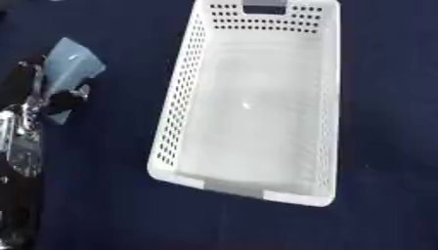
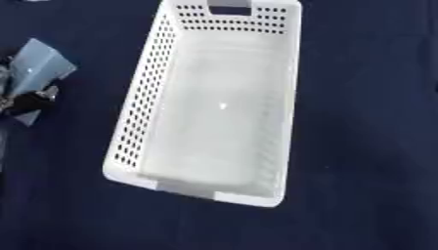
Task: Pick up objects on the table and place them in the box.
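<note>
White perforated box sits alone; left hand grips one pale-blue packet.

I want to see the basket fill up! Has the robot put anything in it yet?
Not yet. The white basket looks empty. The left robot hand is on a pale blue object at the table's left edge, fingers curled round it. It must still be carried over and dropped in.

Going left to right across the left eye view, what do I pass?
Left hand → pale blue object, which it holds, the two overlapping → white perforated box, nothing visible inside → bare dark blue table.
</note>
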{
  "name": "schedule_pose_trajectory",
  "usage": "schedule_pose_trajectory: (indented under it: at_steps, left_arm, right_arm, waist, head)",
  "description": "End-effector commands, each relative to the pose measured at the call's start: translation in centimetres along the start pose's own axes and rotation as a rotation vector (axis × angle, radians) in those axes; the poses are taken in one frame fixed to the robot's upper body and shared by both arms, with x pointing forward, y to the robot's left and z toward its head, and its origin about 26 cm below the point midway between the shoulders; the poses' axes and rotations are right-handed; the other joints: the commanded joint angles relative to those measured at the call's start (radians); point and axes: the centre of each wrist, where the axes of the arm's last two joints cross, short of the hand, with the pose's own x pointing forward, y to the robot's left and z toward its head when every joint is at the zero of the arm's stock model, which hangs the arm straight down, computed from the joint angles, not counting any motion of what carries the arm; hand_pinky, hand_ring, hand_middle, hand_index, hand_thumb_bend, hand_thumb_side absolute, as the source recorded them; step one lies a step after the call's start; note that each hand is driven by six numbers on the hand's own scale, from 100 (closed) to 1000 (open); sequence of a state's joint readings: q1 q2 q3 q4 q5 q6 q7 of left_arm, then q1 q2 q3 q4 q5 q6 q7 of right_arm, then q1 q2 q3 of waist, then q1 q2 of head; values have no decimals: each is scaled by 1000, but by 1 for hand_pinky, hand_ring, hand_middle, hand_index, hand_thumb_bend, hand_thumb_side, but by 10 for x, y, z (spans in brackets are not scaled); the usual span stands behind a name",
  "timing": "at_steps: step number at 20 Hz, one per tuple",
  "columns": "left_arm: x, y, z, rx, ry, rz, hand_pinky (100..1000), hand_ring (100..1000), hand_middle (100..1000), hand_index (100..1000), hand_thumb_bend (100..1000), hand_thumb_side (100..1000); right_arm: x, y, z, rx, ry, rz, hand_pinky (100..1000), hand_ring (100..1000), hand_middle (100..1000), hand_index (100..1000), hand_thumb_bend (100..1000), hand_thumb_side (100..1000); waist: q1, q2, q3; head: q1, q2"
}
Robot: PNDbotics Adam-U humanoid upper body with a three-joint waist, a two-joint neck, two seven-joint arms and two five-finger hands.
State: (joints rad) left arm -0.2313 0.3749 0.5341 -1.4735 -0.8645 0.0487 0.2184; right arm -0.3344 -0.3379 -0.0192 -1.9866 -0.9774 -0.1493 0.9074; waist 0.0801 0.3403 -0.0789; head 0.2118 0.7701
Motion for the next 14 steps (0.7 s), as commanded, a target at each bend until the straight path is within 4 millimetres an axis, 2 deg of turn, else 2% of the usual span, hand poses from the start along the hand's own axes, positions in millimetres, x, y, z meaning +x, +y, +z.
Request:
schedule_pose_trajectory:
  at_steps: [1, 5, 7, 8, 9, 10, 11, 12, 14]
  left_arm:
    - [11, 11, -5, 191, -82, 221, 100, 100, 100, 147, 100, 612]
    - [25, 14, -7, 219, -204, 561, 100, 100, 100, 140, 100, 658]
    - [23, 25, -11, 169, -266, 620, 100, 100, 100, 137, 100, 599]
    - [19, 32, -14, 135, -299, 607, 100, 100, 100, 135, 100, 459]
    - [13, 39, -16, 102, -325, 590, 100, 100, 100, 135, 100, 459]
    - [6, 47, -20, 58, -355, 548, 100, 100, 100, 134, 100, 285]
    - [-2, 54, -23, 20, -380, 507, 100, 100, 100, 134, 100, 244]
    - [-11, 63, -26, -16, -406, 456, 100, 100, 100, 134, 100, 127]
    - [-25, 78, -33, -63, -451, 364, 100, 100, 100, 135, 100, 100]
  right_arm:
    - [4, -1, -4, 17, -5, 10, 818, 736, 827, 972, 100, 782]
    - [4, 0, -5, 19, -4, 3, 819, 736, 828, 973, 100, 781]
    - [4, 0, -5, 20, 0, -1, 818, 736, 827, 972, 100, 781]
    - [4, 0, -5, 21, 4, -3, 819, 736, 827, 975, 100, 780]
    - [4, 0, -4, 20, 7, -4, 819, 736, 827, 975, 100, 780]
    - [4, 0, -4, 21, 13, -5, 819, 736, 827, 974, 100, 781]
    - [5, 0, -4, 22, 17, -6, 818, 736, 827, 974, 100, 781]
    - [5, 0, -3, 22, 22, -6, 818, 736, 827, 974, 100, 780]
    - [6, 0, -2, 21, 30, -6, 819, 736, 827, 975, 100, 780]
  waist:
    - [-1, -15, -1]
    - [3, -18, -7]
    - [7, -21, -12]
    - [12, -23, -13]
    - [15, -25, -14]
    - [20, -27, -14]
    - [23, -28, -14]
    - [28, -30, -12]
    - [35, -33, -10]
  head:
    - [6, 0]
    - [7, 0]
    - [0, 0]
    - [-3, 0]
    - [-5, 0]
    - [-9, 0]
    - [-11, 0]
    - [-14, 0]
    - [-17, 0]
